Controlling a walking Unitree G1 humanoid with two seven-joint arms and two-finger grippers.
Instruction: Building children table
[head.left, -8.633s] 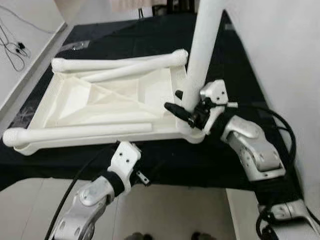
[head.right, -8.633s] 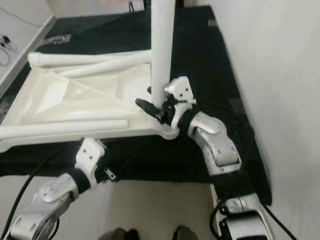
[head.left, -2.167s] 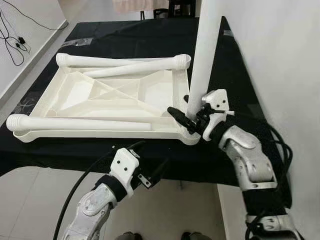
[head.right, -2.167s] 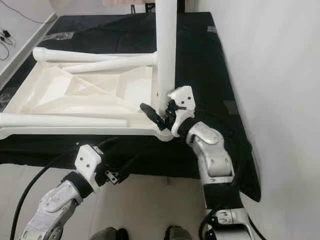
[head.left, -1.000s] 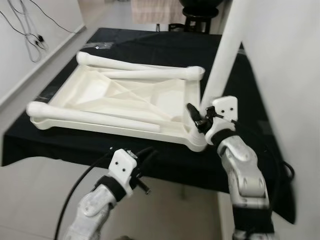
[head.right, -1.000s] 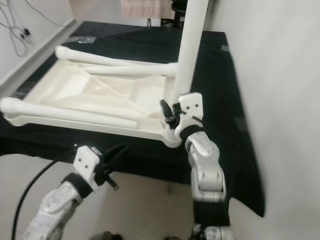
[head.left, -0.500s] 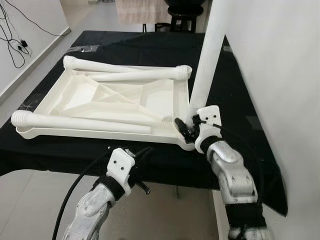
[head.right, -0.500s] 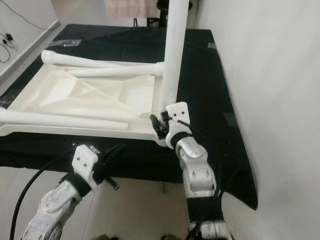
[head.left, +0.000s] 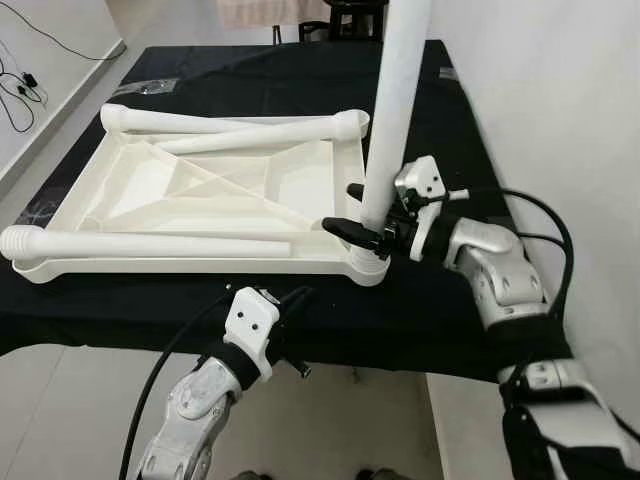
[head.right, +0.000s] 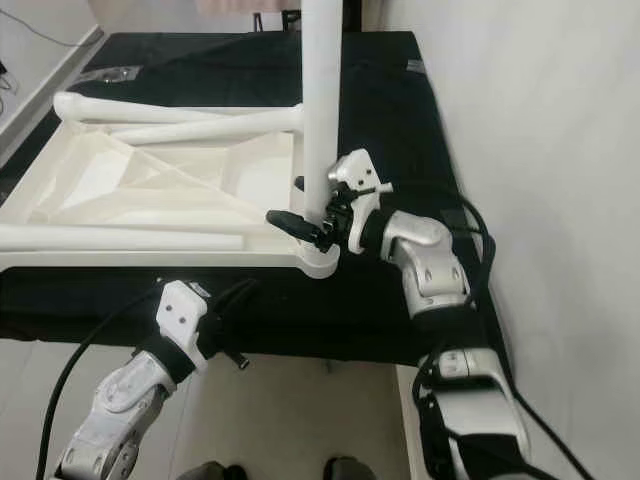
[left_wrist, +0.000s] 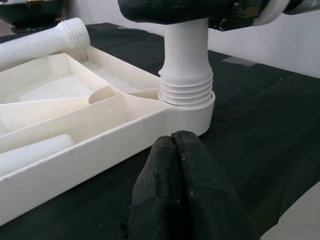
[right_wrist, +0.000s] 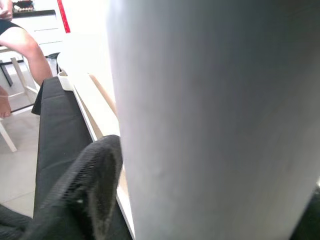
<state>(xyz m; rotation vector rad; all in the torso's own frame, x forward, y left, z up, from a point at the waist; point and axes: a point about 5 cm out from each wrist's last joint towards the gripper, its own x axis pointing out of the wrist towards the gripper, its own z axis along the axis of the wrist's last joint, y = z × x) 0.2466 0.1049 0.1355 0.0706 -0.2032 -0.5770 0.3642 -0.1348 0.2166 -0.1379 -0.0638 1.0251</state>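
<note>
Two head views give you the layout: the upturned white plastic table top (head.left: 215, 205) lies on the black-draped work surface (head.left: 420, 300), and the tall white plastic table leg (head.left: 392, 110) stands upright in the corner socket just under your right gripper (head.left: 362, 222). Its black fingers reach round the leg's base, one on each side, clamped on it. Judge the leg as light, hollow, stiff and smooth; take it low, close to the thread, so it cannot lever sideways. Three more white legs (head.left: 150, 243) lie loose in the top, well apart from that gripper.

From the left wrist, your left gripper (left_wrist: 175, 150) has its fingertips pressed together, holding nothing, just short of the table top's edge. Ahead of it, the leg's ribbed thread (left_wrist: 186, 89) sits only partly down in the socket.

From the right wrist, the leg's blurred wall fills most of the frame; one black finger (right_wrist: 82, 195) lies against it, probably in firm contact.
</note>
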